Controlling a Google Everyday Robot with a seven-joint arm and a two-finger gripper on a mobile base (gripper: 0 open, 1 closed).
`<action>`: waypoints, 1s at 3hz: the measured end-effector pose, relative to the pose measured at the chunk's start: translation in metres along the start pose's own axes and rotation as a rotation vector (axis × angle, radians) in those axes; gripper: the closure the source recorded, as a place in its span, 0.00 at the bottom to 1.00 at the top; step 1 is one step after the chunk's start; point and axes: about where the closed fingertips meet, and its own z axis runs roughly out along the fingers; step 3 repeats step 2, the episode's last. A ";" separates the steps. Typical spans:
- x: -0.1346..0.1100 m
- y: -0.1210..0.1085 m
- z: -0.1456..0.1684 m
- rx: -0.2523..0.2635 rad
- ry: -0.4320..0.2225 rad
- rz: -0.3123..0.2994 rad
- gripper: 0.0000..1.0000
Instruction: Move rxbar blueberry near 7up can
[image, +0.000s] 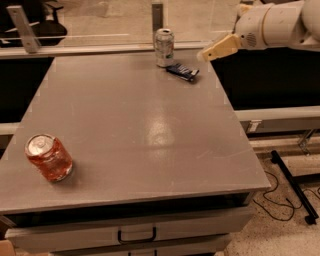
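The 7up can (164, 47) stands upright at the far edge of the grey table (130, 125). The rxbar blueberry (182, 71), a flat dark-blue wrapper, lies on the table just right of the can, its left end right against the can's base. My gripper (216, 49) hangs in the air above and to the right of the bar, clear of it and holding nothing. Its cream-coloured fingers (220, 48) point down-left toward the table.
An orange-red translucent can (49, 157) stands near the table's front left. A drawer with a handle (136, 234) sits under the table front. Cables (280, 195) and a black stand foot (292, 186) lie on the floor at right.
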 end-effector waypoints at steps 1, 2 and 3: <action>0.008 -0.010 -0.022 0.031 0.003 0.015 0.00; 0.008 -0.010 -0.022 0.030 0.002 0.015 0.00; 0.008 -0.010 -0.022 0.030 0.002 0.015 0.00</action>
